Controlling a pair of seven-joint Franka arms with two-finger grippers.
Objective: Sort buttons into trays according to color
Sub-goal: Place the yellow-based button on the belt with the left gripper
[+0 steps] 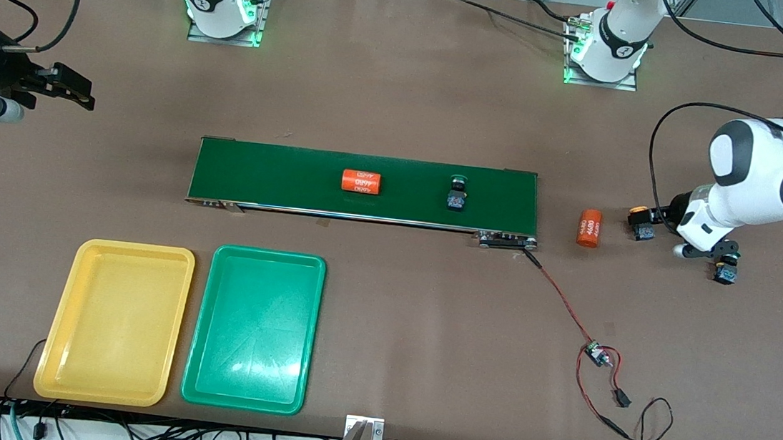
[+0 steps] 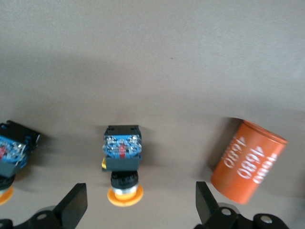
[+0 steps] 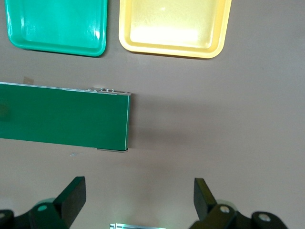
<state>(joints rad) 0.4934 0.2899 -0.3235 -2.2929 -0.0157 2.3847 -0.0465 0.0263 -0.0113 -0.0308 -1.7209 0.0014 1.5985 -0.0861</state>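
Observation:
My left gripper (image 1: 704, 251) (image 2: 141, 198) hangs open over the table at the left arm's end. A yellow-capped button (image 2: 123, 162) (image 1: 641, 222) lies on its side just ahead of its fingers, cap toward them. A second button (image 1: 725, 272) with an orange cap edge (image 2: 3, 194) lies beside it. A green-capped button (image 1: 458, 194) rides on the belt. The yellow tray (image 1: 114, 323) (image 3: 174, 21) and green tray (image 1: 254, 329) (image 3: 57, 24) sit side by side near the front camera, both with nothing in them. My right gripper (image 1: 80, 91) (image 3: 138, 188) waits open over bare table.
The dark-green conveyor belt (image 1: 295, 178) (image 3: 62, 114) crosses the table's middle and carries an orange cylinder (image 1: 361, 181). Another orange cylinder (image 1: 588, 228) (image 2: 248, 164) lies beside the yellow button. A red-black cable with a small board (image 1: 597, 355) trails from the belt's end.

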